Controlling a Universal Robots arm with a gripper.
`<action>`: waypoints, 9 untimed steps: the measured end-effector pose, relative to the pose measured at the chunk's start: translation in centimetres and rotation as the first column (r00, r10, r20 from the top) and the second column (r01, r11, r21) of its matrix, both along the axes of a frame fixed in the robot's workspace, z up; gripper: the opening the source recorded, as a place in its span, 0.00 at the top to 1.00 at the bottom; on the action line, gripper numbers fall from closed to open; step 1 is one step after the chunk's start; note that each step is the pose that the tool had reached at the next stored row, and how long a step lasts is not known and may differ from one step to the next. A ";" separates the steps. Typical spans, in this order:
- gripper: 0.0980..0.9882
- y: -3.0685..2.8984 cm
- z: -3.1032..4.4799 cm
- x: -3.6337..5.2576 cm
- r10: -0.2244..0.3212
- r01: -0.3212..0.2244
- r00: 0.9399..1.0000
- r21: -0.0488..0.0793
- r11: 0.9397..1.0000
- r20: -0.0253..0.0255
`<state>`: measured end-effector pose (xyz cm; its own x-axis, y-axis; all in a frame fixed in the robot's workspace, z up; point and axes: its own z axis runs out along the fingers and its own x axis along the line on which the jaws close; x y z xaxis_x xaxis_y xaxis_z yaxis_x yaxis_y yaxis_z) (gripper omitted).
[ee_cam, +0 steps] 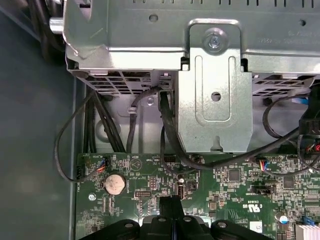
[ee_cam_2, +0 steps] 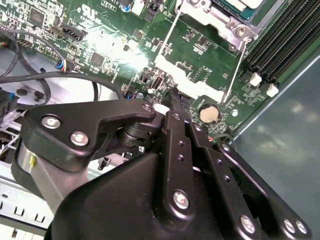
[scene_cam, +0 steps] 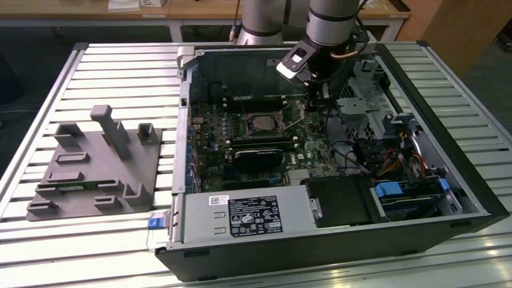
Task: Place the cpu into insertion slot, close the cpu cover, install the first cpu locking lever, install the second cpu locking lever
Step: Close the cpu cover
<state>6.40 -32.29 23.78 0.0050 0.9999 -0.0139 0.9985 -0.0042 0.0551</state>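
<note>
The claw [ee_cam_2: 172, 96], fingers clenched together, hangs over the green motherboard [ee_cam: 225, 190] near the cpu cover [ee_cam_2: 215, 22]. The opened computer case [scene_cam: 320, 252] lies on a slatted worktop [scene_cam: 120, 78].

Cannot tell in the exterior view whether the cover [scene_cam: 249, 122] lies flat, being too small there. Lose most of the cpu [ee_cam_2: 243, 5] and cover [ee_cam_2: 215, 19] past the edge of the second wrist view. See the gripper [ee_cam: 173, 201] cropped by the first wrist view's edge, hiding the board [ee_cam: 235, 200] beneath it.
</note>
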 end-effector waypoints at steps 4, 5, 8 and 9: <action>0.99 0.00 -0.02 0.01 0.000 0.000 1.000 0.000 1.000 -0.001; 0.99 0.00 -0.03 0.03 0.000 0.000 1.000 0.000 1.000 -0.010; 0.99 0.00 -0.07 0.15 0.000 0.000 0.998 0.000 1.000 -0.059; 0.99 0.01 -0.09 0.21 0.000 0.000 0.997 0.000 1.000 -0.077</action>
<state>6.61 -32.28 23.69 0.0040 0.9999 -0.0139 0.9997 -0.0043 -0.0220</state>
